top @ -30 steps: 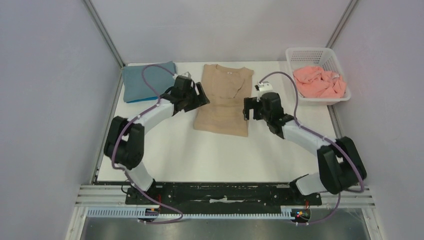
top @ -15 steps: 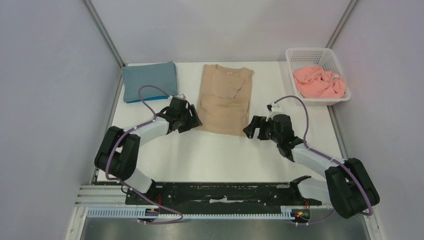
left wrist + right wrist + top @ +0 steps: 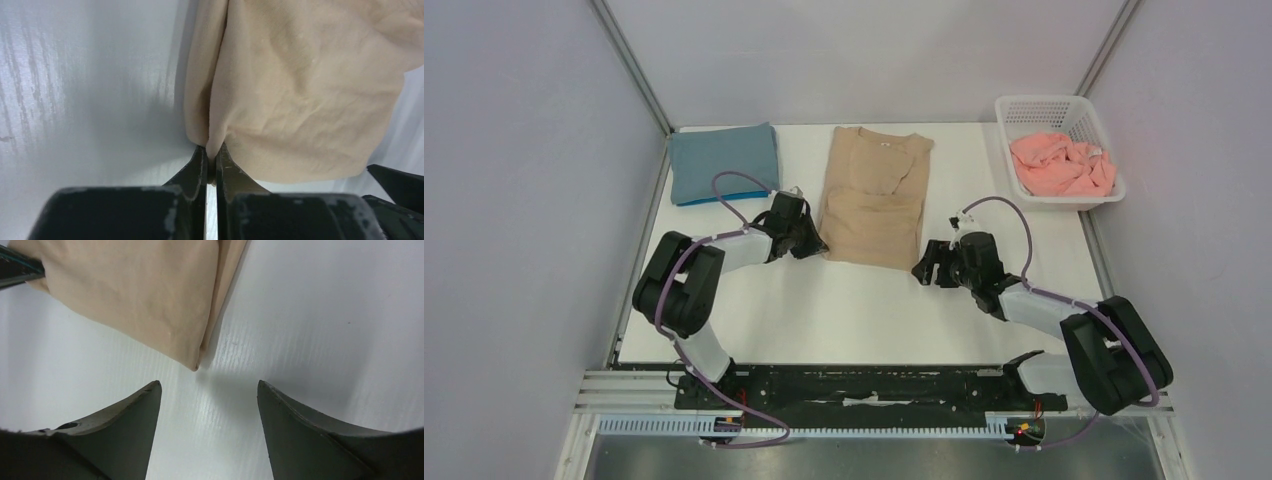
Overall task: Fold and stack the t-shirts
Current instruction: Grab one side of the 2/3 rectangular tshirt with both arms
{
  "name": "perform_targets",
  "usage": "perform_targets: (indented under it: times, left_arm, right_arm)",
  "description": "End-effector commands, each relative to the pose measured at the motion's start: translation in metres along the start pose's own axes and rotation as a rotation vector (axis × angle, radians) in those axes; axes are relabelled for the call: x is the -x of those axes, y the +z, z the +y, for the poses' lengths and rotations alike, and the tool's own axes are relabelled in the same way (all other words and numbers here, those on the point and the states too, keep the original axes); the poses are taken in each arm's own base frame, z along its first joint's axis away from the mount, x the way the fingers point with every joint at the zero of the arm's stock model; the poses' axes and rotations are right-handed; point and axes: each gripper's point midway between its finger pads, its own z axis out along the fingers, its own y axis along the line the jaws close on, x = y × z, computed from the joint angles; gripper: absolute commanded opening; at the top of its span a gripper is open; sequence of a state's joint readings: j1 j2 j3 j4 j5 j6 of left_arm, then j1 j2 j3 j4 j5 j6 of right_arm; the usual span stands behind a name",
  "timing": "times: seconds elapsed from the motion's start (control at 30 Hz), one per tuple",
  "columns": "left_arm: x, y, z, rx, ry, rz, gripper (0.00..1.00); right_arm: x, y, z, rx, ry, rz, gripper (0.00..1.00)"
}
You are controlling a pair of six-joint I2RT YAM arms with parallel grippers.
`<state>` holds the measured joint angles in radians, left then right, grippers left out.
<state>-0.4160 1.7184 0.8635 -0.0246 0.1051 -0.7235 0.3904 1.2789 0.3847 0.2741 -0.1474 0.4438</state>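
Corner of tan t-shirt [image 3: 300,90] lost inside pinched left hand [image 3: 210,157]

Bright, diffuse overhead light. Soft shadow beside tan t-shirt [image 3: 300,90] edge; streaky sheen on white table [image 3: 75,75]. Wrist views sharp.

Nope, no readable text anywhere here: no labels, brand names, numbers or signs on the shirts, the basket, the arms or the worktop.
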Motion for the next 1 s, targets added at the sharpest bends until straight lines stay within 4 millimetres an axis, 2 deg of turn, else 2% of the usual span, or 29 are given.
perform_targets:
  times: [0.0, 0.13, 0.33, 0.53, 0.6, 0.63, 0.77, 0.83, 0.97]
  left_arm:
    - [-0.023, 0.01, 0.013, 0.024, -0.021, 0.076, 0.02]
    - [-0.024, 0.008, 0.016, 0.034, -0.021, 0.07, 0.02]
    - [-0.026, 0.007, 0.019, 0.039, -0.024, 0.074, 0.02]
    - [-0.026, 0.008, 0.021, 0.05, -0.026, 0.076, 0.02]
    - [-0.028, 0.007, 0.022, 0.057, -0.021, 0.082, 0.02]
    - [-0.029, 0.005, 0.023, 0.063, -0.021, 0.087, 0.02]
    - [-0.041, -0.014, 0.033, 0.087, -0.026, 0.093, 0.02]
    - [-0.055, -0.03, 0.042, 0.088, -0.041, 0.089, 0.02]
    - [-0.078, -0.062, 0.045, 0.068, -0.049, 0.073, 0.02]
  right_arm:
    - [0.006, 0.011, 0.011, 0.004, -0.046, 0.004, 0.71]
    - [0.003, 0.02, 0.016, 0.005, -0.06, 0.024, 0.66]
    - [-0.001, 0.029, 0.015, -0.006, -0.065, 0.041, 0.53]
    - [-0.01, 0.038, 0.014, 0.006, -0.064, 0.054, 0.27]
    - [-0.013, 0.038, 0.015, 0.015, -0.065, 0.059, 0.06]
    - [-0.014, 0.037, 0.014, 0.018, -0.067, 0.06, 0.0]
    - [-0.022, 0.014, 0.015, 0.03, -0.083, 0.053, 0.0]
    - [-0.035, -0.001, 0.015, 0.039, -0.097, 0.063, 0.0]
    - [-0.055, -0.029, 0.022, 0.067, -0.127, 0.088, 0.0]
